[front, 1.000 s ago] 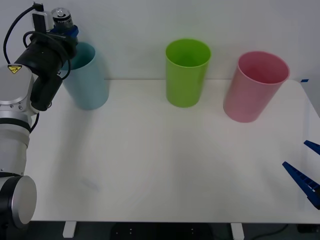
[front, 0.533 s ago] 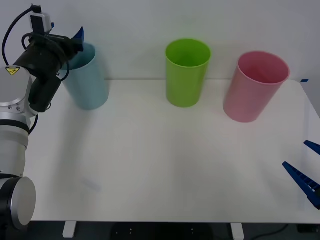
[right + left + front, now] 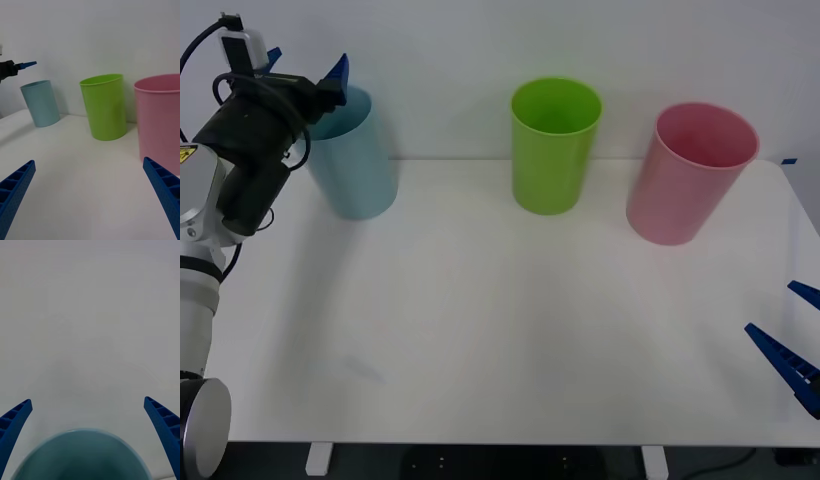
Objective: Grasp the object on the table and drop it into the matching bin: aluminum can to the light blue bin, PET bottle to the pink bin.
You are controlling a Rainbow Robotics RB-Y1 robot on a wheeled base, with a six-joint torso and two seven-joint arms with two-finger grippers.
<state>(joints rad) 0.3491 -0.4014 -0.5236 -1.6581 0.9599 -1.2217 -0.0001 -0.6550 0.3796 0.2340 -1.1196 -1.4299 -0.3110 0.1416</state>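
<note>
Both grippers open | left gripper [image 3: 305,68] above upright light blue bin [image 3: 358,165] | right gripper [image 3: 792,340] parked well above the table

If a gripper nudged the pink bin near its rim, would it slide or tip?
Probably tip: the pink bin is tall and wider at the rim than at its base. It looks like thin plastic, so likely light. It could then roll on the table.
</note>
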